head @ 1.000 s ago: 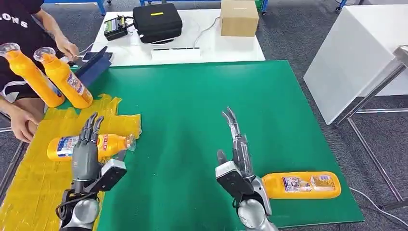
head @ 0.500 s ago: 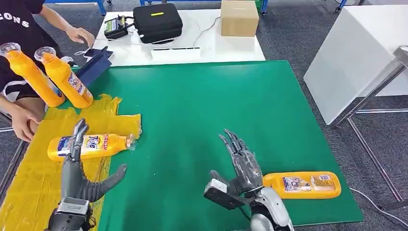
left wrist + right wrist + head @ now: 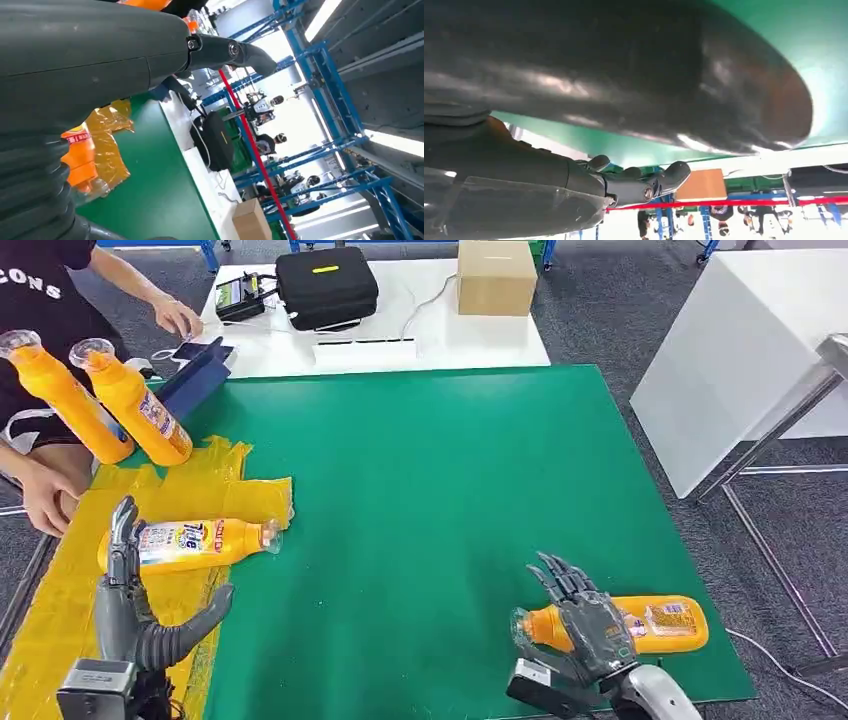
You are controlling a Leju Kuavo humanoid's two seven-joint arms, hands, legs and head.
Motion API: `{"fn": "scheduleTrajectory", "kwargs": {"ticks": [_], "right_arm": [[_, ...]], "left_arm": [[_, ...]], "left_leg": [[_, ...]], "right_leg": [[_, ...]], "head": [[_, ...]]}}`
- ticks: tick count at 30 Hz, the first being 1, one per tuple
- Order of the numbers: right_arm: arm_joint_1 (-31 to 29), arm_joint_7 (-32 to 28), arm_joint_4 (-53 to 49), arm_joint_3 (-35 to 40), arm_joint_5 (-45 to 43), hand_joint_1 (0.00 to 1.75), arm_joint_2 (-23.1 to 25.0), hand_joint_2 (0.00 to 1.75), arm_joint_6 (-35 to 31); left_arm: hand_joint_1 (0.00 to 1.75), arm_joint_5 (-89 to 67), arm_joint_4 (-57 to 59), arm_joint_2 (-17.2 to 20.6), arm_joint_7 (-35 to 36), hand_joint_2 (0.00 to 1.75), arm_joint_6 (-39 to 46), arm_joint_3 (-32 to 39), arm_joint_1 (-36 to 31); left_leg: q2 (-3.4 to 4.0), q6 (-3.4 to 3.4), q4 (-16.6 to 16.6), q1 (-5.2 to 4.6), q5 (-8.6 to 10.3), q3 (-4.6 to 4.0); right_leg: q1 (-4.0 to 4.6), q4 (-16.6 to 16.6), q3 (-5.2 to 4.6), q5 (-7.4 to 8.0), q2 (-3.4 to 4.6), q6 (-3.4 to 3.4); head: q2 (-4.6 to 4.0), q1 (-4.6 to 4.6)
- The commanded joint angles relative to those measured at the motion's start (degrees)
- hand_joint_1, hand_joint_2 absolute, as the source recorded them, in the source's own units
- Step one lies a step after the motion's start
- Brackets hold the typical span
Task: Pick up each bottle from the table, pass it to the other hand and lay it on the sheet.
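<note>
Hovering at the near left over the yellow sheet [image 3: 60, 590], the left hand [image 3: 135, 615] holds nothing, fingers spread. Just beyond it a bottle [image 3: 185, 544] lies on the sheet, and two more bottles [image 3: 95, 400] stand at the far left. On the green tabletop [image 3: 420, 490] at the near right, the right hand [image 3: 585, 625] hovers over another lying bottle [image 3: 640, 623].

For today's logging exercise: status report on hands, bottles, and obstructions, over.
Left hand open over yellow sheet. Right hand above the lying bottle. One bottle laid on sheet. No obstruction.
</note>
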Motion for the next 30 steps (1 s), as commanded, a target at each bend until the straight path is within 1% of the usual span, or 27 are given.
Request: {"fn": "scheduleTrajectory", "kwargs": {"ticks": [1,4,5,6,7,13,18,19,20,21,24,26,27,29,30], "right_arm": [[4.6,-1.3,-3.7,-12.1,3.4,0.00,-0.7,1.75,0.1],[4.6,-4.2,-2.3,-16.1,3.7,0.00,-1.1,1.75,1.9],[4.4,-5.3,-1.8,-17.1,3.8,0.00,-1.1,1.75,2.4],[4.4,-5.7,-1.0,-17.9,4.3,0.00,-1.6,1.75,3.9],[4.4,-5.7,-0.5,-18.4,4.6,0.00,-1.5,1.75,4.0],[3.8,-5.0,0.5,-18.4,6.0,0.00,-1.3,1.75,4.4],[3.9,-5.1,2.7,-18.7,6.3,0.00,-3.1,1.75,6.4],[3.8,-4.8,3.1,-18.8,6.6,0.00,-3.2,1.75,6.6],[3.7,-4.7,3.3,-18.7,6.6,0.00,-3.2,1.75,6.6],[3.7,-4.7,3.3,-18.7,6.6,0.00,-3.2,1.75,6.6],[3.3,-4.6,3.7,-18.5,6.8,0.00,-3.2,1.75,6.8],[2.4,-4.2,5.3,-17.8,7.3,0.00,-3.4,1.75,7.3],[2.1,-4.1,6.0,-17.4,7.6,0.00,-3.6,1.75,7.5],[2.0,-2.8,7.4,-16.1,8.0,0.00,-5.1,1.75,8.3],[2.3,-2.1,7.8,-15.6,7.9,0.00,-6.0,1.75,8.6]], "left_arm": [[0.00,1.1,3.2,-1.3,0.0,1.75,-0.5,0.8,-1.0],[0.00,0.8,4.3,-0.8,0.4,1.75,-0.4,-0.2,-2.0],[0.00,0.8,4.7,-0.7,0.5,1.75,-0.4,-0.5,-2.3],[0.00,0.8,5.1,-0.4,0.6,1.75,-0.6,-1.0,-2.6],[0.00,0.7,5.3,-0.4,0.6,1.75,-0.6,-1.2,-2.7],[0.00,0.4,5.1,-0.3,0.8,1.75,-0.5,-1.4,-2.5],[0.00,0.4,5.2,-0.1,1.2,1.75,-0.3,-1.5,-2.5],[0.00,0.4,5.2,-0.1,1.2,1.75,-0.2,-1.5,-2.4],[0.00,0.4,5.1,-0.1,1.2,1.75,-0.3,-1.5,-2.4],[0.00,0.4,5.1,-0.1,1.2,1.75,-0.3,-1.5,-2.4],[0.00,0.5,5.1,-0.1,1.2,1.75,-0.3,-1.5,-2.4],[0.00,0.5,5.3,-0.1,1.2,1.75,-0.4,-1.5,-2.5],[0.00,0.5,5.4,-0.1,1.2,1.75,-0.4,-1.6,-2.5],[0.00,0.7,5.5,0.0,1.1,1.75,-0.4,-1.5,-2.5],[0.00,0.8,5.5,0.0,1.1,1.75,-0.3,-1.4,-2.5]], "left_leg": [[-0.08,-0.02,0.0,-0.01,-0.05,0.13],[0.00,-0.01,0.0,-0.01,-0.10,0.25],[-0.05,0.00,-0.1,-0.03,-0.04,0.16],[-0.06,0.00,-0.1,-0.02,0.00,0.09],[-0.05,0.00,-0.1,0.00,-0.05,0.19],[0.04,-0.02,-0.1,0.00,-0.05,0.21],[0.05,-0.04,-0.1,0.03,-0.10,0.34],[0.01,-0.02,-0.1,0.00,-0.05,0.21],[0.05,-0.03,-0.1,0.01,-0.10,0.36],[0.04,-0.01,-0.1,0.00,-0.04,0.19],[0.13,-0.03,-0.1,0.03,-0.14,0.43],[0.14,-0.03,-0.1,0.04,-0.13,0.42],[0.08,-0.01,-0.1,0.01,-0.04,0.21],[0.20,-0.03,-0.1,0.04,-0.11,0.39],[0.10,-0.01,-0.1,0.02,-0.04,0.20]], "right_leg": [[0.00,0.0,0.19,-0.09,-0.13,0.00],[0.01,-0.1,0.32,-0.13,-0.13,0.01],[-0.01,-0.1,0.23,-0.09,-0.15,0.02],[-0.02,-0.1,0.13,-0.05,-0.12,0.02],[0.01,-0.1,0.27,-0.09,-0.16,0.02],[0.02,-0.1,0.25,-0.05,-0.05,-0.01],[0.05,-0.2,0.41,-0.09,-0.10,-0.01],[0.02,-0.1,0.26,-0.05,-0.08,0.01],[0.04,-0.2,0.42,-0.10,-0.09,0.00],[0.02,-0.1,0.22,-0.03,-0.05,0.01],[0.06,-0.2,0.49,-0.11,-0.05,0.00],[0.07,-0.2,0.49,-0.10,-0.05,0.00],[0.03,-0.1,0.24,-0.02,-0.02,0.00],[0.07,-0.2,0.43,-0.05,0.03,-0.01],[0.03,-0.1,0.24,-0.01,0.01,0.01]], "head": [[0.00,0.02],[0.00,-0.02],[0.00,0.00],[0.00,0.00],[0.00,0.00],[0.00,-0.02],[0.00,-0.02],[0.00,0.00],[0.00,-0.02],[0.00,0.00],[0.00,0.00],[0.00,0.00],[0.00,-0.02],[0.00,-0.02],[0.00,0.00]]}}
